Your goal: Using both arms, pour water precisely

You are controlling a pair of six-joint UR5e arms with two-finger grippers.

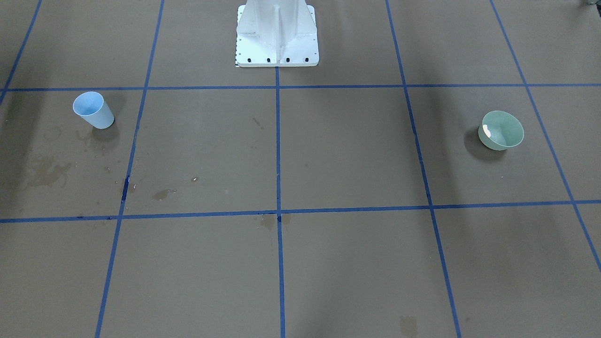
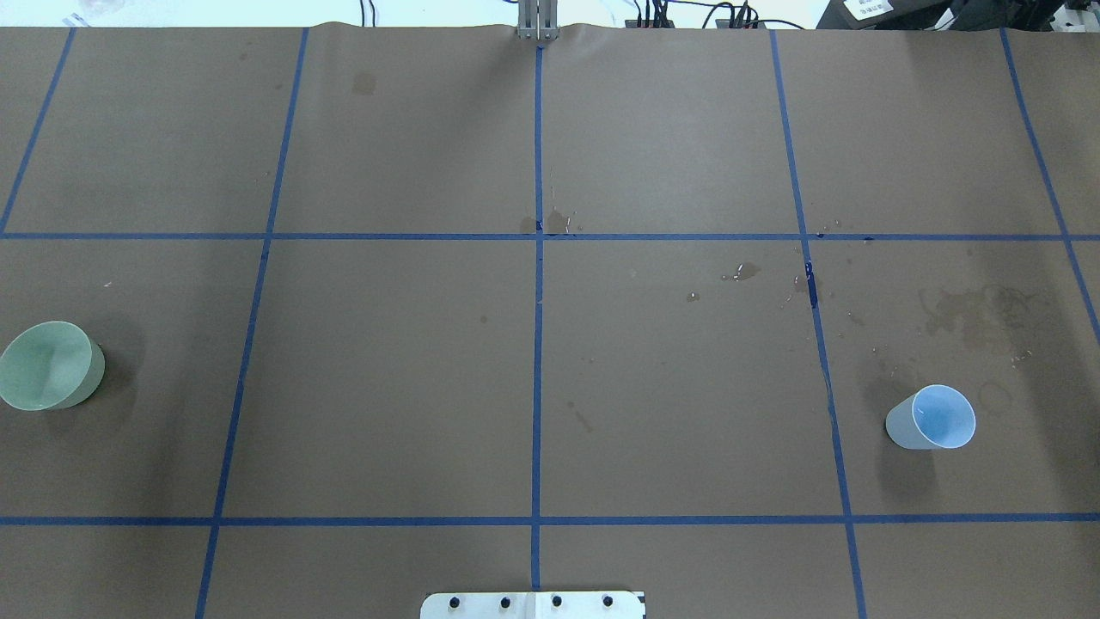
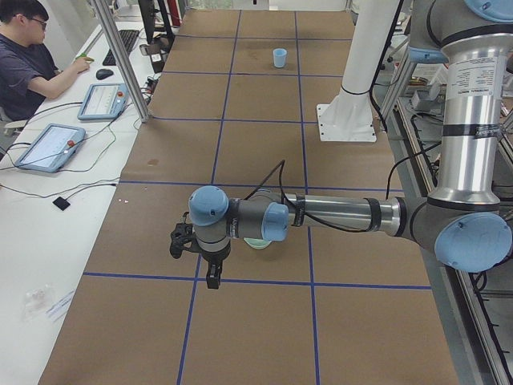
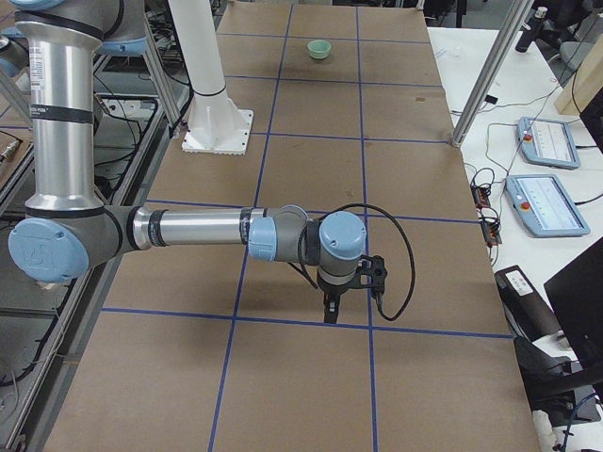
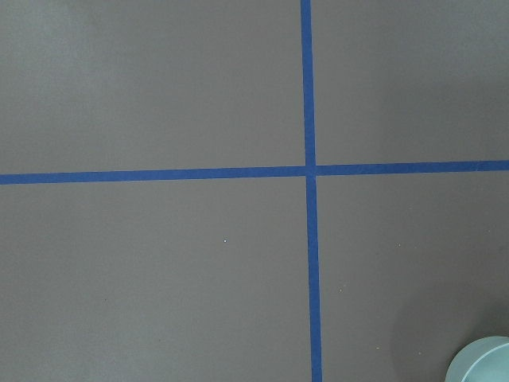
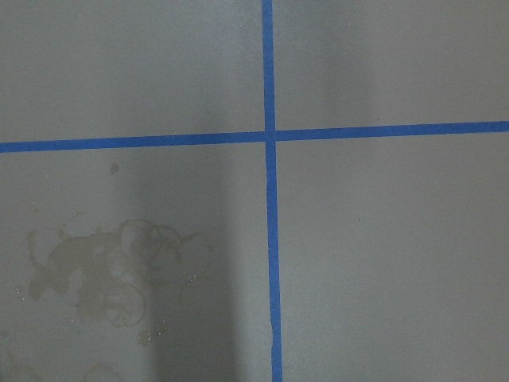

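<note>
The left gripper [image 3: 211, 279] and right gripper [image 4: 329, 311] hang fingers-down from the left arm [image 3: 337, 215] and right arm [image 4: 188, 229], whose forearms lie level, both holding nothing, with opening impossible to tell, while the water [image 2: 732, 276] shows only as tiny glinting drops on the table [image 2: 387, 387], near the upright blue cup [image 2: 932, 419] and well apart from the green bowl [image 2: 47, 365].

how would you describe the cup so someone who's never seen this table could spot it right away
Start at the white pedestal and follow the brown table toward the robot's right end. There, in the middle row of blue-taped squares, beside the dark stains, stands the cup. It is pale blue, tall and tapered, unlike the wide green bowl at the opposite end.
</note>
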